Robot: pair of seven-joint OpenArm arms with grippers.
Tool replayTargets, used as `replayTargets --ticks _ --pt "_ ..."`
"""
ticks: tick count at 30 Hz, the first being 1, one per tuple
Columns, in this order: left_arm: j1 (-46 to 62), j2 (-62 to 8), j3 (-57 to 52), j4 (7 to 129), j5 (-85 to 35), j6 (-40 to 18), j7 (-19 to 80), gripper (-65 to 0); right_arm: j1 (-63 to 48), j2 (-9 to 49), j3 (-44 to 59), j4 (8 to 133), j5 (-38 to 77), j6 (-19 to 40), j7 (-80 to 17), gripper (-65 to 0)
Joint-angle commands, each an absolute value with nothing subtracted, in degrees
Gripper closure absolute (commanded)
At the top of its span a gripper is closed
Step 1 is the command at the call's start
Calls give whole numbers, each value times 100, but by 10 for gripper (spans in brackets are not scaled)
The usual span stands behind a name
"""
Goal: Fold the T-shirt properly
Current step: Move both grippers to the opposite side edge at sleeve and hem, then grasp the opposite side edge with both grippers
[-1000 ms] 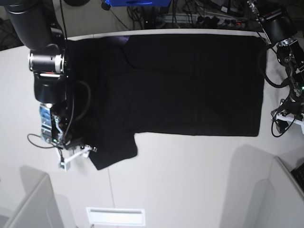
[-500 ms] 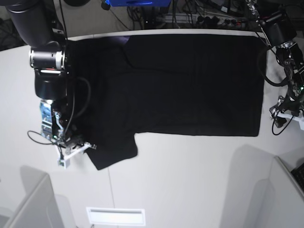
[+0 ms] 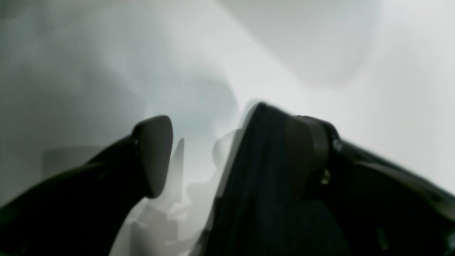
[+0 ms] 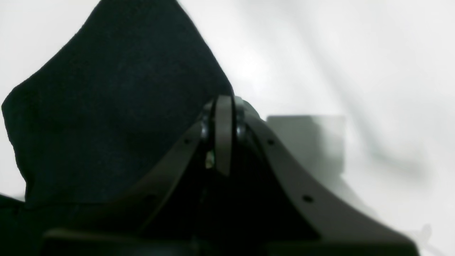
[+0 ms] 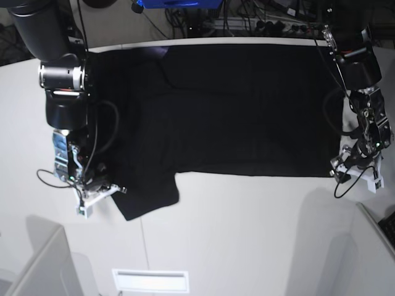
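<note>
The black T-shirt (image 5: 234, 111) lies spread flat on the white table (image 5: 247, 234), plain side up, with one sleeve (image 5: 148, 194) pointing toward the front left. My right gripper (image 5: 118, 190) is at that sleeve's left edge. In the right wrist view its jaws (image 4: 224, 135) are closed together, with the black sleeve cloth (image 4: 106, 106) running up to them. My left gripper (image 5: 338, 168) is at the shirt's front right hem corner. In the left wrist view it (image 3: 227, 153) is open, with the black cloth (image 3: 256, 177) lying flat on the table below the fingers.
Grey partitions stand at the front left (image 5: 37, 265) and front right (image 5: 370, 259) corners. A white slot (image 5: 150, 280) sits at the front edge. Cables and equipment (image 5: 247, 18) crowd the space behind the table's back edge.
The left arm has moved forward and in toward the shirt's front right hem corner. The right arm has hardly moved at the sleeve.
</note>
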State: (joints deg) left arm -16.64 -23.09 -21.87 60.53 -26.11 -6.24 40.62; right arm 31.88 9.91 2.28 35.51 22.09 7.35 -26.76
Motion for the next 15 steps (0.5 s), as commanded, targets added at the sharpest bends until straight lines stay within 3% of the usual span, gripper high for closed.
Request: replayTargets --ticks 1,15 --pt "-1895 -2440 -2211 6035 -2624 -629 3934 -476 3231 980 224 3521 2132 699 -3046 0" --pt "-2703 -2431 -927 4295 -2624 -620 3327 -469 3257 989 224 3530 2132 699 -3046 0"
